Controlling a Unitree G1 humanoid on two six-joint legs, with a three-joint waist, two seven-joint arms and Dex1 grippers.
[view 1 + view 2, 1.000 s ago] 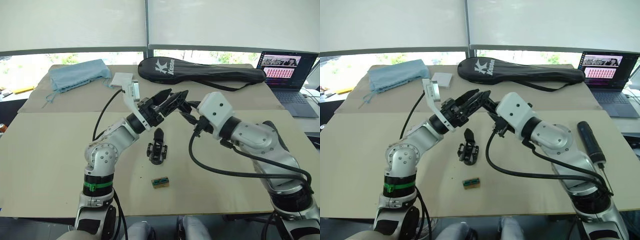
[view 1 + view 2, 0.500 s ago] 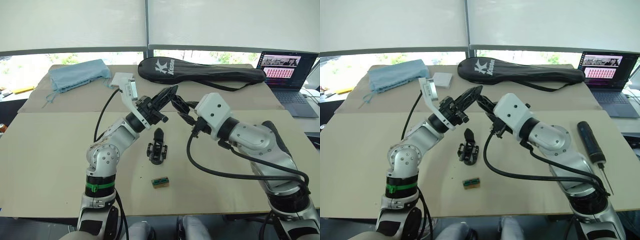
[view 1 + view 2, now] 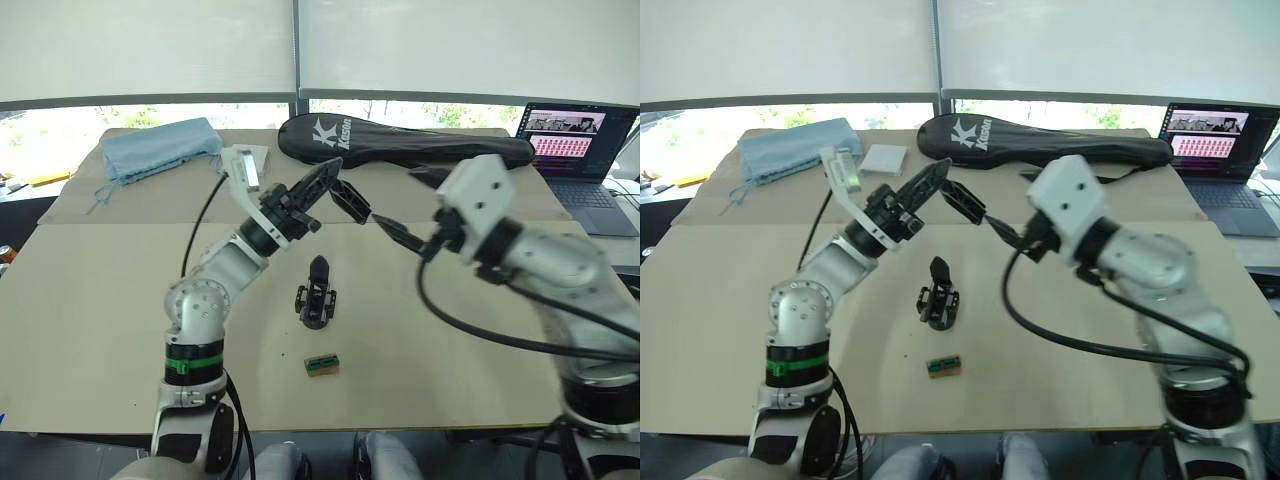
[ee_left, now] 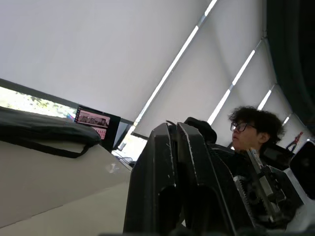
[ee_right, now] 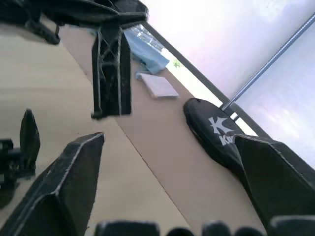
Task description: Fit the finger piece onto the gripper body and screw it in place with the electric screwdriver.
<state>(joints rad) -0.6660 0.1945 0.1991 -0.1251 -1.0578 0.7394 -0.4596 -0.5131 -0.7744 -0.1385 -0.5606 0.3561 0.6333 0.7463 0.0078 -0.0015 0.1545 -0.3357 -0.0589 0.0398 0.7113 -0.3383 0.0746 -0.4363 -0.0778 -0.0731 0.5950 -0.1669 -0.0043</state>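
The right gripper has drawn back, jaws spread and empty. The left gripper, jaws pressed on the finger piece, holds it above the desk. The gripper body stands below. The finger piece looks light and stiff; grip its narrow end.
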